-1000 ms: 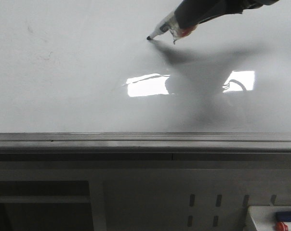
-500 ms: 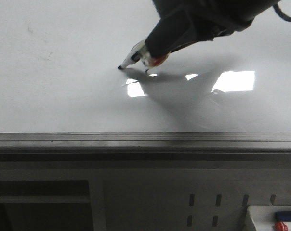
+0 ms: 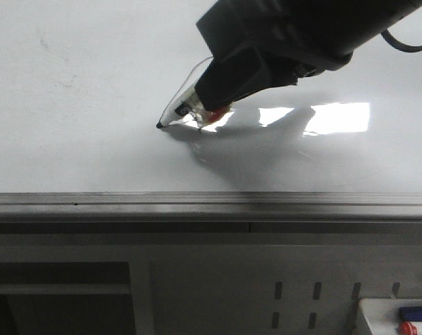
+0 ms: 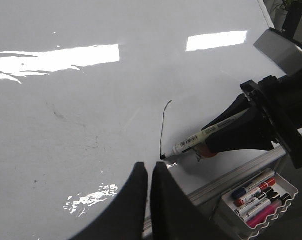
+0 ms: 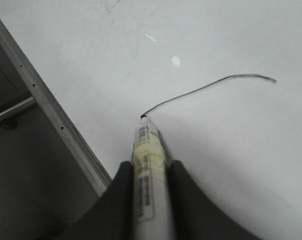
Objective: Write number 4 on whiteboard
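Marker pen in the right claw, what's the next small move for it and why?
Probably drag the marker pen sideways across the whiteboard to start the crossbar. Only one slanted stroke of the 4 is drawn, and the tip sits on the board at that stroke's lower end, held in the right claw.

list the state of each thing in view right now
whiteboard: flat, glossy, faint grey smudges
number 4: only the first slanted stroke drawn
marker pen: uncapped, tip on the board at the stroke's end
right tool: shut on the marker pen
left tool: shut, empty
tray of spare markers: capped, lying beside the board
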`<state>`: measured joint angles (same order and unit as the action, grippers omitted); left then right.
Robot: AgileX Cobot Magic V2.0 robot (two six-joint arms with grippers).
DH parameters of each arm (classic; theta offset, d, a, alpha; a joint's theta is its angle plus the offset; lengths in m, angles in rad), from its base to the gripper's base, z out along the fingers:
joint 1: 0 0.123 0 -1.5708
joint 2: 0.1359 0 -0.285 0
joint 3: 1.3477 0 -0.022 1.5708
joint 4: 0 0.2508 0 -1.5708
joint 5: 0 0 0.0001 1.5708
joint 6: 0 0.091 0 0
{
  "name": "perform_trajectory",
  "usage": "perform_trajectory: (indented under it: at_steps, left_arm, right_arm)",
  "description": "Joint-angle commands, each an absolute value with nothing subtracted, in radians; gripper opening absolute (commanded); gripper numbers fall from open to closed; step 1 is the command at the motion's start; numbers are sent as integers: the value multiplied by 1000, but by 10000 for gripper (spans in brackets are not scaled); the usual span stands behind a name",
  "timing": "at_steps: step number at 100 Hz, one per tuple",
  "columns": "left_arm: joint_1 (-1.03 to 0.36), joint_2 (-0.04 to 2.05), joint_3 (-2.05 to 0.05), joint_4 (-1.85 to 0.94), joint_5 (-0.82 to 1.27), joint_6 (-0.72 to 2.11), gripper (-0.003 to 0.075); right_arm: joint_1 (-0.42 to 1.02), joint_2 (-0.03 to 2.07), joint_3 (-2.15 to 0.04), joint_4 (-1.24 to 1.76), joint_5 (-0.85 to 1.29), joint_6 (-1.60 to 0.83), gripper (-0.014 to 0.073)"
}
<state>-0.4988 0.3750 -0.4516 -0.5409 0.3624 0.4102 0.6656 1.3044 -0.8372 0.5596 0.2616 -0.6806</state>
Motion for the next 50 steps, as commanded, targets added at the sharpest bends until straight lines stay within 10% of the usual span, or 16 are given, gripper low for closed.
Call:
perform_trajectory:
  at_steps: [1,50]
  left_arm:
    - [-497,380,-480,-563,295,403,-20]
    - [-497,380,-480,-563,291,403,-20]
  right_arm:
    - [620,1283,-856,546,234,-688,-51]
    - [418,1181,-824,497,365,-688,-50]
